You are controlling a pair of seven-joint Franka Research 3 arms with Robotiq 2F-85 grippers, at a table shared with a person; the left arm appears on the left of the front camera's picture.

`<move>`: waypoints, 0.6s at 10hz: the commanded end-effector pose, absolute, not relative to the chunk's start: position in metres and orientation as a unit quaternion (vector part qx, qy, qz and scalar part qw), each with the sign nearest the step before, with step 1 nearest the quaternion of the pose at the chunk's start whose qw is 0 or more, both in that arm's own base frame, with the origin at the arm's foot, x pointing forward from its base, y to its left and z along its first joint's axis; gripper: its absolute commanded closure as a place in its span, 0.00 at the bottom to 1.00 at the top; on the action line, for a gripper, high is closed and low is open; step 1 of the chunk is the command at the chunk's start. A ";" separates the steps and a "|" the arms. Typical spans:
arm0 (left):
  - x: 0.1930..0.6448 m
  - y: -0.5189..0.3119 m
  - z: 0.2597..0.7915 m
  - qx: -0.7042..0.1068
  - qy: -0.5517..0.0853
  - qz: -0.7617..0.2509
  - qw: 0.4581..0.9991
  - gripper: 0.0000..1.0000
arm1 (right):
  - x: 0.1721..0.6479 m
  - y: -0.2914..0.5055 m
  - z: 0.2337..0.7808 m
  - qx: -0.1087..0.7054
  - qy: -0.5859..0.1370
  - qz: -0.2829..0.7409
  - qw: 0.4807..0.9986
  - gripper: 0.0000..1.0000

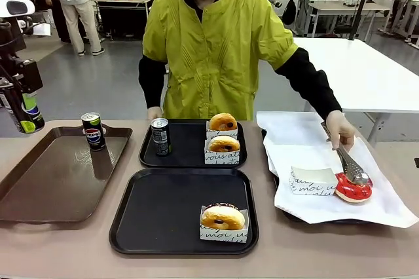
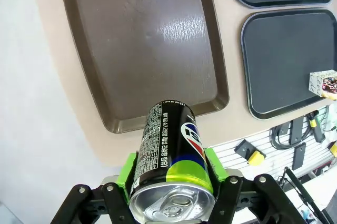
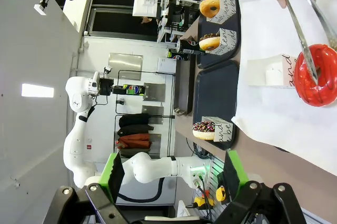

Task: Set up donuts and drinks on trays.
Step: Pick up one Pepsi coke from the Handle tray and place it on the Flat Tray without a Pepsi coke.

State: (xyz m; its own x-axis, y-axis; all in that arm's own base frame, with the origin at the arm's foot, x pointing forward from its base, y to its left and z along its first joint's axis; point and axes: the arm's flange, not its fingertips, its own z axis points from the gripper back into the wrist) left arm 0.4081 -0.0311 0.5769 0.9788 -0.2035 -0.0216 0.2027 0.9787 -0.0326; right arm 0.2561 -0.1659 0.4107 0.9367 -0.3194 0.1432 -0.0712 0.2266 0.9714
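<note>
My left gripper (image 2: 171,176) is shut on a dark Pepsi can (image 2: 169,153) with a green base, held in the air off the table's left end (image 1: 27,112), beyond the brown tray's edge. The far black tray (image 1: 190,143) holds a can (image 1: 160,136) and two boxed golden donuts (image 1: 223,123) (image 1: 224,145). One boxed donut (image 1: 223,218) sits on the near black tray (image 1: 163,207). Another can (image 1: 93,131) stands on the brown tray. A person's hand (image 1: 342,130) holds tongs (image 1: 350,166) on a red donut (image 1: 353,188) beside an empty white box (image 1: 313,179). My right gripper (image 3: 172,174) stands open, holding nothing.
The long brown tray (image 1: 52,181) lies at the left, bare except for the can at its far edge. A tray lined with white paper (image 1: 308,141) takes up the right side. The person stands at the far side, one arm over the table.
</note>
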 end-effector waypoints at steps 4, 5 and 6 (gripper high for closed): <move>0.388 -0.128 0.550 -0.013 -0.019 -0.159 0.987 0.40 | 0.258 -0.165 0.411 0.621 -0.166 -0.078 0.762 0.00; 0.386 -0.150 0.544 -0.009 -0.015 -0.176 0.984 0.40 | 0.258 -0.165 0.411 0.621 -0.166 -0.078 0.762 0.00; 0.385 -0.174 0.535 -0.004 -0.009 -0.195 0.981 0.40 | 0.258 -0.165 0.411 0.621 -0.166 -0.078 0.762 0.00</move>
